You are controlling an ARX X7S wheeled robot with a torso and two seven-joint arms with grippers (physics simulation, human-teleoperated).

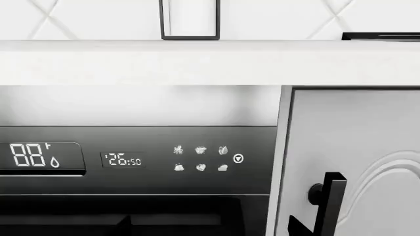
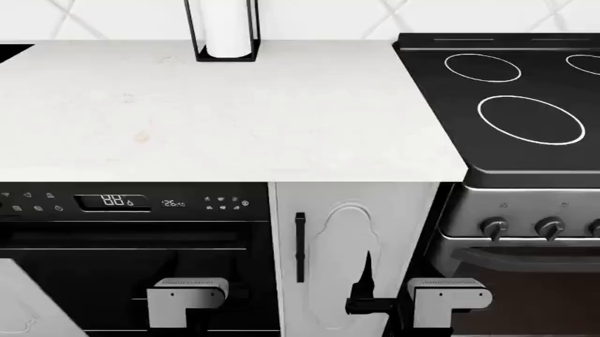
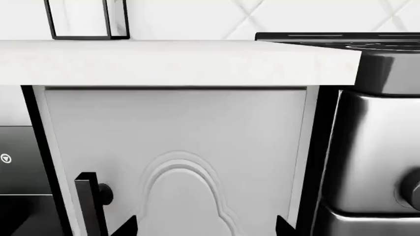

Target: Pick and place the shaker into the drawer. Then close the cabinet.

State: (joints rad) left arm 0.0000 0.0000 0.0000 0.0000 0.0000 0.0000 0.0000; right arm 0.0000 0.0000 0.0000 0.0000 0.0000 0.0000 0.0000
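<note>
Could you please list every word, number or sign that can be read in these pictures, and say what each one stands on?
"88" with a drop sign: lit display on the black appliance's control panel.
"26:50" or the like, its last digits small and faint: smaller display on the same panel.
Six small icons and a circled arrow sign beside them: signs only, no words.
The stove knobs bear no readable marks.

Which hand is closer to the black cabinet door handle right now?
Right. The right hand sits low at the cabinet door, just right of the handle; the left hand is further left, before the dishwasher.
</note>
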